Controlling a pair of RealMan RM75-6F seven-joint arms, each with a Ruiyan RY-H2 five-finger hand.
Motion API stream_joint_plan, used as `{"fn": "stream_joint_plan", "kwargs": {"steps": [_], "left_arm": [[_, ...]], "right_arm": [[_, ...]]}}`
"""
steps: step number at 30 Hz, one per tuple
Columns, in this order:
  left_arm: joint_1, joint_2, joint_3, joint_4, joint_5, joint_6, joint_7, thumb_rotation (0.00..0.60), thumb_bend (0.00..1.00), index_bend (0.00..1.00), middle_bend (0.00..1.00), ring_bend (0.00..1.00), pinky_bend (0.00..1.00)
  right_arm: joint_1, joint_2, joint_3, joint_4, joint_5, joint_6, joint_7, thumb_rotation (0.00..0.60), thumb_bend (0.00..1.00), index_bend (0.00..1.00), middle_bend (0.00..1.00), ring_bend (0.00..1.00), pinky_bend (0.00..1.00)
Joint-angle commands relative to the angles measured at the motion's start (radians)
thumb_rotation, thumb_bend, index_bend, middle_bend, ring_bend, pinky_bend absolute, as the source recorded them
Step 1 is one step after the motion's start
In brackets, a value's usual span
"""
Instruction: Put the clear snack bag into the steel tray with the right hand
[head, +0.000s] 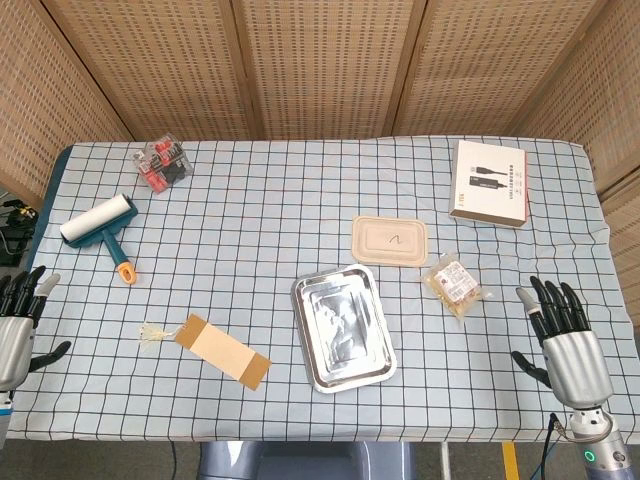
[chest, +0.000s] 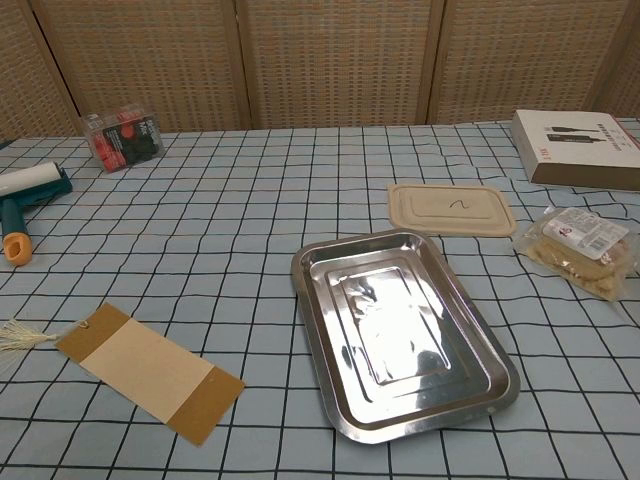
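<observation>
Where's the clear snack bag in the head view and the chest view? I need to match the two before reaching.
Head view: clear snack bag right of centre, between the steel tray and the right hand.
Chest view: bag at the right edge, right of the tray; no hand shows.
Shared landmark: the beige lid, just up and left of the bag in both.

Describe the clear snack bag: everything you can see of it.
The clear snack bag is a small, see-through plastic pouch packed with pale yellowish pieces, with a white and red label on top. It lies flat on the checked tablecloth, at an angle, apart from the steel tray and near the beige lid. Nothing touches it; the right hand hovers open nearby, closer to the robot.
</observation>
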Motion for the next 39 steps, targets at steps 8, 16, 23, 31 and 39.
{"fn": "stream_joint_plan", "kwargs": {"steps": [8,16,23,31,39], "left_arm": [[0.002,0.005,0.000,-0.004,0.003,0.007,-0.013,0.600,0.08,0.00,0.00,0.00,0.00],[0.001,0.006,-0.003,0.002,0.000,0.005,-0.028,0.600,0.08,0.00,0.00,0.00,0.00],[0.007,0.011,-0.003,-0.005,0.002,0.015,-0.032,0.600,0.08,0.00,0.00,0.00,0.00],[0.003,0.011,-0.001,-0.001,-0.001,0.002,-0.036,0.600,0.08,0.00,0.00,0.00,0.00],[-0.007,0.015,0.002,0.004,-0.006,-0.024,-0.041,0.600,0.08,0.00,0.00,0.00,0.00]], "right_arm": [[0.009,0.008,-0.011,-0.013,0.011,-0.041,0.000,0.600,0.08,0.00,0.00,0.00,0.00],[0.023,0.012,-0.023,-0.024,0.004,-0.072,0.007,0.600,0.08,0.00,0.00,0.00,0.00],[0.062,0.042,-0.036,-0.081,0.018,-0.169,0.039,0.600,0.08,0.00,0.00,0.00,0.00],[0.161,0.039,0.054,-0.207,0.163,-0.334,-0.031,0.600,0.08,0.00,0.00,0.00,0.00],[0.272,-0.013,0.139,-0.250,0.396,-0.546,-0.062,0.600,0.08,0.00,0.00,0.00,0.00]]}}
